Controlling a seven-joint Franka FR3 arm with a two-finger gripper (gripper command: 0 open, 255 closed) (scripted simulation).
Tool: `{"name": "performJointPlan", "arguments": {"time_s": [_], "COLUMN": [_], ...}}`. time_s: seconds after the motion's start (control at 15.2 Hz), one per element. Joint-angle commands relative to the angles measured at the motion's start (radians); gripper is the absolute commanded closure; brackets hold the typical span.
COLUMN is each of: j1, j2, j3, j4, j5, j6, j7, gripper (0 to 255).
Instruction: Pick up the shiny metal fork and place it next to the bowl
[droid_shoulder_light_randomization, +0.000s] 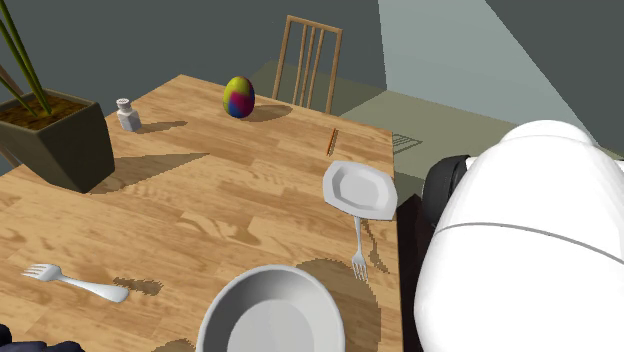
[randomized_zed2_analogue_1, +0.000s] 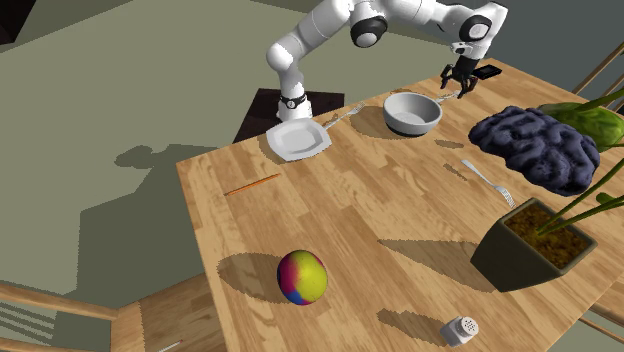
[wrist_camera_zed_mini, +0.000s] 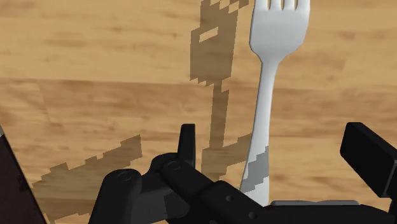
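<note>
Near the top right of the second exterior view the gripper (randomized_zed2_analogue_1: 459, 84) hangs low over the wooden table (randomized_zed2_analogue_1: 400, 225), just to the right of the grey bowl (randomized_zed2_analogue_1: 412, 124). Seen from the wrist, its black fingers (wrist_camera_zed_mini: 369, 153) stand wide apart with the pale fork (wrist_camera_zed_mini: 272, 63) running between them, its handle touching neither. The fork looks set down beside the bowl, so I'd say the job now is leaving cleanly: rise straight up with the fingers wide, so none catches the handle and drags it away.
</note>
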Motion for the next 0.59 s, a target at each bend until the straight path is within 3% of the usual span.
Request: {"name": "performJointPlan", "arguments": {"time_s": [0.0,0.2,0.53], "j1": [0.009,0.045,0.045], "j2": [-0.004,-0.005,-0.005], "j3": [0.003,0.005,0.005], "j4": [0.030,0.133,0.133], "j5": [0.005,0.014,0.014], "j6": [-0.030,-0.119,-0.119], "j7": [-0.007,-0.028,-0.028], "gripper": [0,0,0]}}
